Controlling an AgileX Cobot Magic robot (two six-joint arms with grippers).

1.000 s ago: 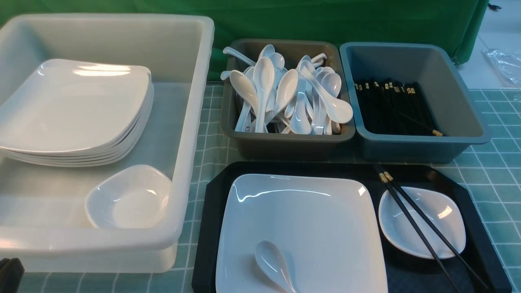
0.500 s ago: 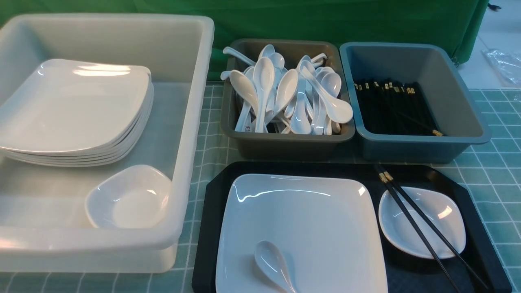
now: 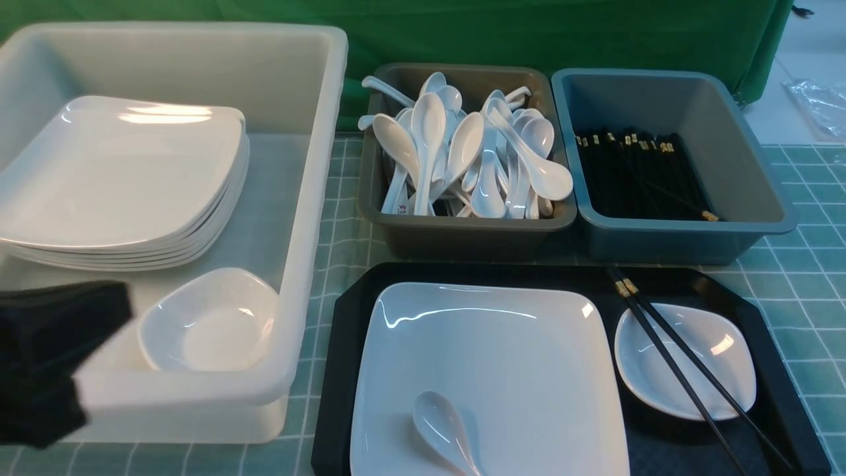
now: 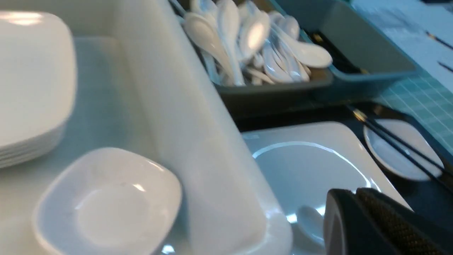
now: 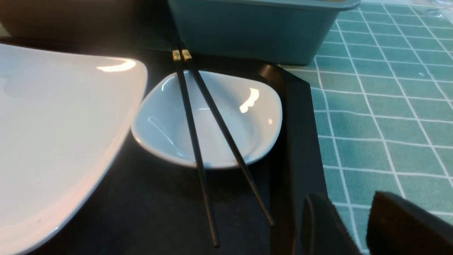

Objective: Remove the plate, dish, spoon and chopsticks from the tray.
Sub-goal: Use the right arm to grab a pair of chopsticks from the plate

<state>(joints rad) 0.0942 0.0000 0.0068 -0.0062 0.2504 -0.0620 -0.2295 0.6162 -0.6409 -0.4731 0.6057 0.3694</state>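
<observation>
The black tray [image 3: 344,317] holds the large white plate [image 3: 489,344] with the spoon [image 3: 444,430] lying on its near part. The small dish [image 3: 720,350] sits at the tray's right end, and the black chopsticks [image 3: 681,363] lie across it. My left gripper [image 3: 99,317] is a blurred dark shape over the tub's front left; in the left wrist view [image 4: 354,193] its jaws are together and empty. My right gripper [image 5: 350,205] is open and empty above the tablecloth, just beyond the tray's right rim [image 5: 297,141], near the dish [image 5: 247,120] and chopsticks [image 5: 193,141].
A translucent white tub [image 3: 310,198] at the left holds a stack of plates [image 3: 119,178] and a small dish [image 3: 211,324]. A grey bin [image 3: 462,231] full of spoons and a blue bin [image 3: 740,165] of chopsticks stand behind the tray.
My left gripper has come into the front view from the lower left and now hangs over the tub's front left part. The tableware on the tray has not moved.
</observation>
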